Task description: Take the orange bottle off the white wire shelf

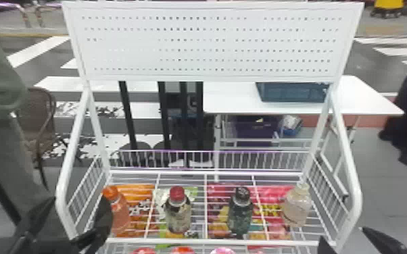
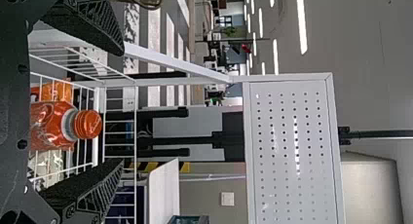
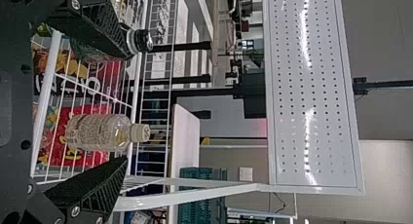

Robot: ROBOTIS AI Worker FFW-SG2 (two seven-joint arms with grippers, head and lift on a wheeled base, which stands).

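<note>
Two fingers of the left end effector (image 2: 122, 107) are standing apart. In the head view's lower left, the orange bottle (image 1: 120, 216) is needing careful centring between them.

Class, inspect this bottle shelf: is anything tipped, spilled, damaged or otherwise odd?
Nothing stands out: the orange bottle, red-capped bottle, black-capped bottle and pale-capped bottle stand upright on the white wire shelf, with no visible spill.

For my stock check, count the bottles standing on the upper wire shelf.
4: orange bottle far left, red-capped bottle left of centre, black-capped bottle right of centre, pale-capped bottle far right.
</note>
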